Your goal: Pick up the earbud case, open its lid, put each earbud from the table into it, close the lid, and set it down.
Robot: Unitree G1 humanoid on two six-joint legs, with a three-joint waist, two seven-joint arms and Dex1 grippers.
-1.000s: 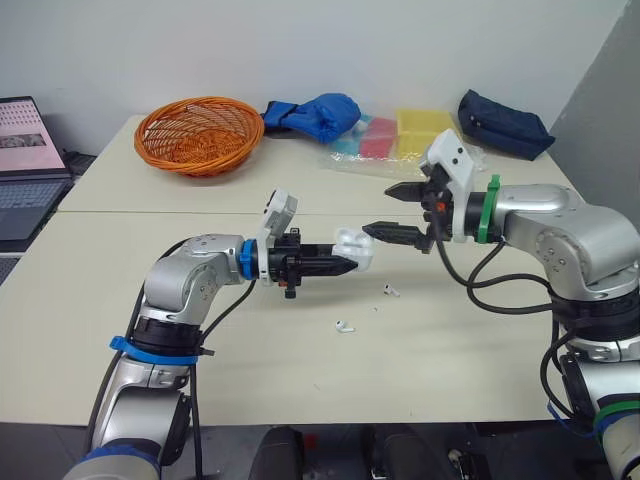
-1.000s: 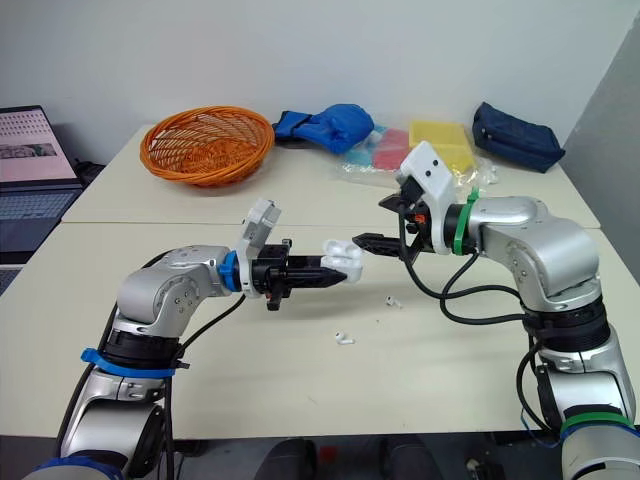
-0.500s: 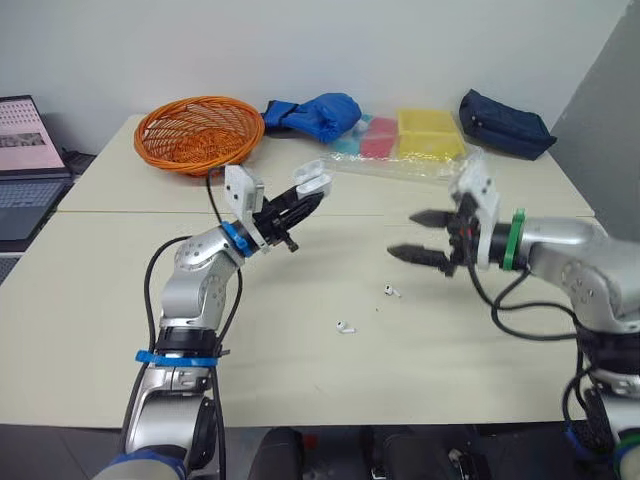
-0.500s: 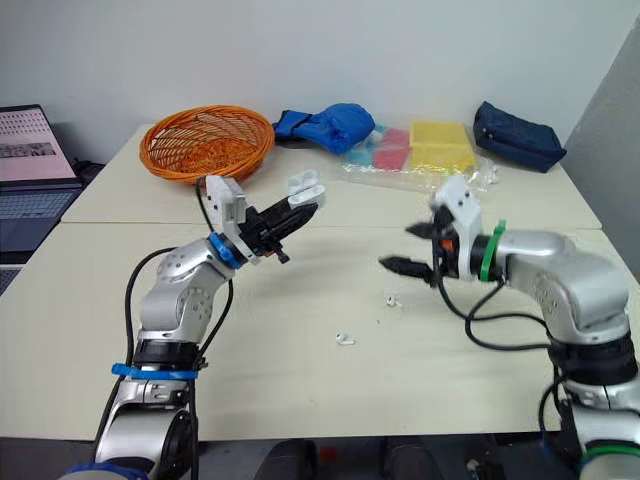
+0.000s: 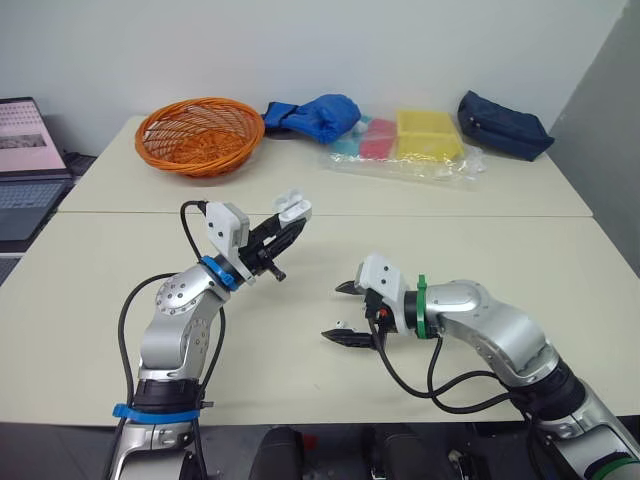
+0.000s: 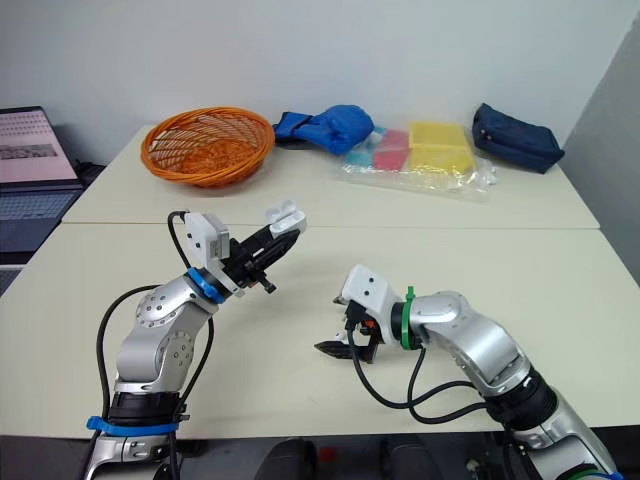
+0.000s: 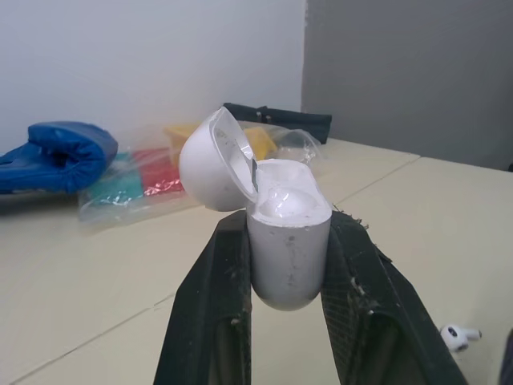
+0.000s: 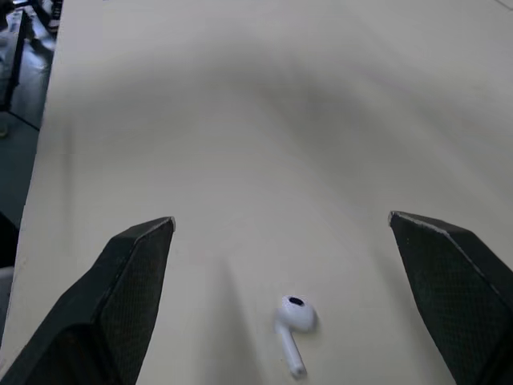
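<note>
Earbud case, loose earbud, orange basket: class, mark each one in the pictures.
earbud case [image 7: 287, 241], left wrist view, its lower body.
earbud [image 8: 296, 315], right wrist view, its rounded head.
orange basket [image 5: 200, 160], left eye view, its front wall.

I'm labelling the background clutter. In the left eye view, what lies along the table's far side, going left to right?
Orange basket → blue bundle → red container → yellow container → dark blue pouch
</note>
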